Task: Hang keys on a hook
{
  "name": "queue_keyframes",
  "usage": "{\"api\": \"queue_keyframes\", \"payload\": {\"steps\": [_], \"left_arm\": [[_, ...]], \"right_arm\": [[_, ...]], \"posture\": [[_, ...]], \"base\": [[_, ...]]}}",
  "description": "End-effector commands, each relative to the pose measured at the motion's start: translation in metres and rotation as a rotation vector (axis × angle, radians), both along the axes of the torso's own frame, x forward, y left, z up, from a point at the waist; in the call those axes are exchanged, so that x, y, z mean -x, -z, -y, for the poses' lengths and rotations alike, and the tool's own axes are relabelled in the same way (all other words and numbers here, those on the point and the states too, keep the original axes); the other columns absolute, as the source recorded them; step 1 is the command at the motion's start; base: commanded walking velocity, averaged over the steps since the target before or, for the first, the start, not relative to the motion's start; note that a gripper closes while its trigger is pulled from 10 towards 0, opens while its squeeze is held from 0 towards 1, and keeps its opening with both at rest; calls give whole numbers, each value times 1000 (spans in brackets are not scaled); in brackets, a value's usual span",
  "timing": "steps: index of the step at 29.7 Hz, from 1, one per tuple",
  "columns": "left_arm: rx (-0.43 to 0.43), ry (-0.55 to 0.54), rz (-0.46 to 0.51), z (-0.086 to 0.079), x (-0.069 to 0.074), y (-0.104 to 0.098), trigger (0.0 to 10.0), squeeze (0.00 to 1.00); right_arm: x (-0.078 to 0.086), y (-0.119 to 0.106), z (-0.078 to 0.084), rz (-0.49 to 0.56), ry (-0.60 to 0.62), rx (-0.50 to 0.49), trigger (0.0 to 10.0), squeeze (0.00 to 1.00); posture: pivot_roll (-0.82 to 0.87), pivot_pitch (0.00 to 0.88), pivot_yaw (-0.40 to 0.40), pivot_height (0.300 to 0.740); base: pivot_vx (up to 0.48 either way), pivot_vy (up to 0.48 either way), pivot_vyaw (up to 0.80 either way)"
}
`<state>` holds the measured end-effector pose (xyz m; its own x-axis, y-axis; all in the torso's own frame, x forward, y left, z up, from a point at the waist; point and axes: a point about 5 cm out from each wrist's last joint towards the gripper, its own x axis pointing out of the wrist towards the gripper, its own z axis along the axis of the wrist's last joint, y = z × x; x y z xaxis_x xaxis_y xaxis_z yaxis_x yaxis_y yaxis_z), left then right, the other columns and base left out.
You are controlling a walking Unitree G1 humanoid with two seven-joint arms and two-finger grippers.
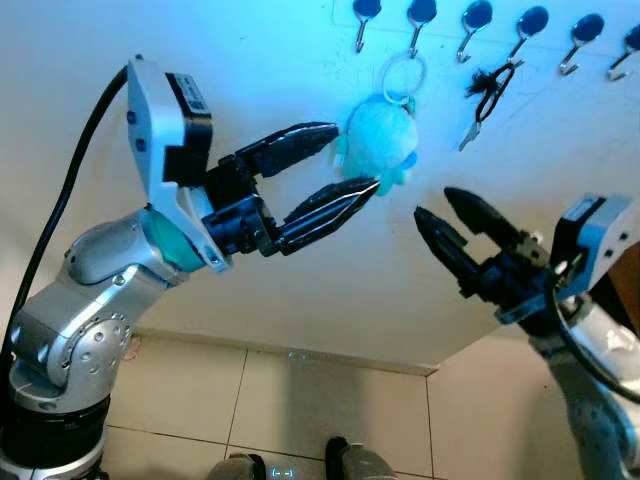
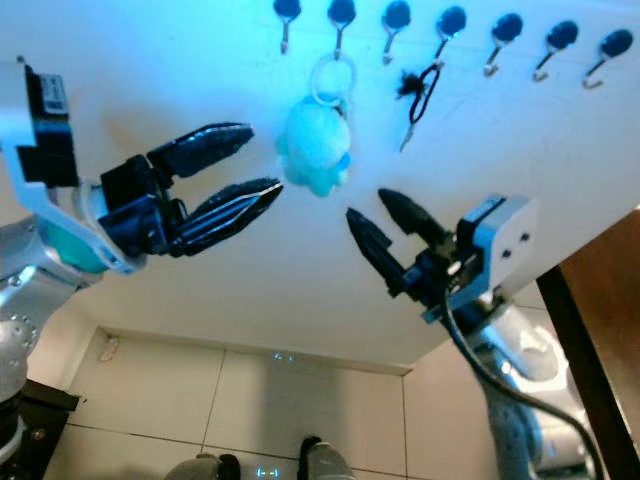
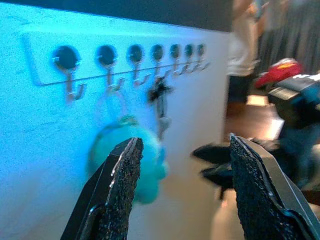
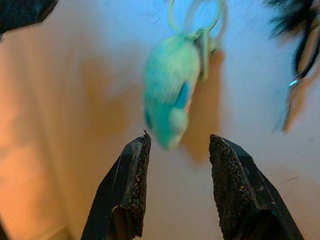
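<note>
Smooth white wall, fluffy keychain hooked

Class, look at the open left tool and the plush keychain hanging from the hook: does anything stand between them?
Nothing visible does. The left tool is open right beside the plush keychain, whose ring already hangs on a hook; the right tool waits below.

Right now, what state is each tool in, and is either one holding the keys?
Left tool: open, holding nothing, fingers beside the plush keychain hanging from a hook.
Right tool: open, empty, below the keychain.
</note>
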<state>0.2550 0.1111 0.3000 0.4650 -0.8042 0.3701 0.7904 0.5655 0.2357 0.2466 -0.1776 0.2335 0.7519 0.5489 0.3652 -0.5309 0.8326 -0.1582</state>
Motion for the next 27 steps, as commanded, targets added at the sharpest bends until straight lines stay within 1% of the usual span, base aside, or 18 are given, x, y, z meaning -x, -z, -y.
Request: {"api": "queue_keyframes", "payload": {"steps": [1,2,3,4,6,8,9,10,11,12,13,14,18,19,21,22,25,27], "left_arm": [[-66,-115,-36,-6,-5,14,10000,0],[-66,-115,-36,-6,-5,14,10000,0],[-100,-113,-60,-8,-2,22,10000,0],[-100,-113,-60,-8,-2,22,10000,0],[-180,-75,-118,-11,7,40,10000,0],[-180,-75,-118,-11,7,40,10000,0],[-201,-71,-171,-16,10,52,10000,0],[-201,-71,-171,-16,10,52,10000,0],[-210,-73,-204,-20,12,60,10000,0],[-189,-103,-231,-22,12,67,10000,0],[-189,-103,-231,-22,12,67,10000,0],[-172,-155,-240,-22,10,74,10000,0],[-171,-198,-224,-20,7,77,10000,0],[-166,-220,-215,-19,5,77,10000,0],[-188,-262,-176,-20,1,76,10000,0],[-188,-262,-176,-20,1,76,10000,0],[-217,-268,-144,-22,-1,75,10000,0],[-217,-268,-144,-22,-1,75,10000,0]], "right_arm": [[7,-3,-7,9,6,-22,10000,0],[7,-3,-7,9,6,-22,10000,0],[9,-4,-10,7,-14,-19,10000,0],[9,-4,-10,7,-14,-19,10000,0],[12,-3,-13,-9,-55,-7,10000,0],[12,-3,-13,-9,-55,-7,10000,0],[12,1,-15,-28,-75,-3,10000,0],[12,1,-15,-28,-75,-3,10000,0],[13,4,-16,-42,-86,-3,10000,0],[13,12,-17,-75,-89,-2,10000,0],[13,12,-17,-75,-89,-2,10000,0],[15,23,-17,-124,-93,0,10000,0],[18,30,-18,-158,-97,5,10000,0],[20,32,-18,-171,-103,10,10000,0],[23,36,-20,-200,-136,12,10000,0],[23,36,-20,-200,-136,12,10000,0],[25,40,-23,-222,-193,31,10000,0],[25,40,-23,-222,-193,31,10000,0]], "posture": [[-55,96,56,740],[-55,96,56,740],[-56,92,56,740],[-56,92,56,740],[-55,87,55,740],[-55,87,55,740],[-48,65,56,740],[-48,65,56,740],[-51,62,57,740],[-54,52,48,740],[-54,52,48,740],[-60,49,43,740],[-67,43,38,740],[-73,42,38,740],[-73,37,39,740],[-73,37,39,740],[-73,27,43,740],[-73,27,43,740]], "base": [[0,0,0],[0,0,0],[0,0,0],[0,0,0],[0,0,0],[0,0,0],[0,0,0],[0,0,0],[0,0,0],[0,0,0],[0,0,0],[0,0,0],[0,0,0],[0,0,0],[0,0,0],[0,0,0],[0,0,0],[0,0,0]]}}
